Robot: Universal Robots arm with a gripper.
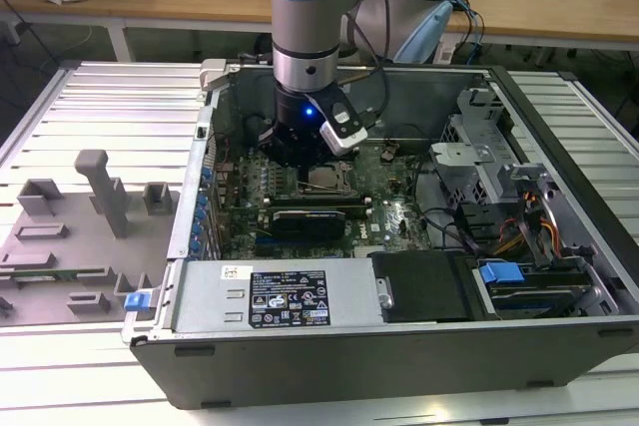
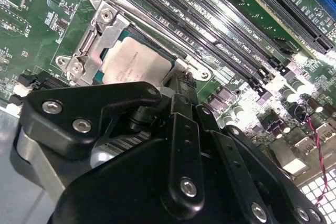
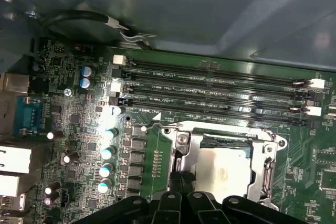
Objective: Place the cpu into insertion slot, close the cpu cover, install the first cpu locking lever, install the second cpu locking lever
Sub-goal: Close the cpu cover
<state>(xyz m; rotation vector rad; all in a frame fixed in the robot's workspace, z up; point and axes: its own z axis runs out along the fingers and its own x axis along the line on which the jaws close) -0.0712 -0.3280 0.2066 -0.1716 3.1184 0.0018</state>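
The cpu (image 2: 134, 61) lies flat in the insertion slot (image 2: 79, 69) on the green board, its silver top showing through the window of the cpu cover (image 2: 97, 38). The cover lies down over the chip's edges. In the first wrist view the cpu (image 3: 226, 169) sits inside the cpu cover (image 3: 197, 148). A thin lever rod (image 2: 149, 22) runs along one side of the socket. My gripper (image 2: 176, 85) is shut, its black fingertips together at the socket's edge beside the chip. In the exterior view the gripper (image 1: 300, 152) hangs low over the socket (image 1: 324, 179).
Long memory slots (image 3: 210, 90) run beside the socket. A black card (image 1: 315, 218) lies in front of it. Case walls, a drive cage (image 1: 479, 137) and loose cables (image 1: 439, 221) surround the board. A grey fixture tray (image 1: 90, 226) stands at the exterior view's left.
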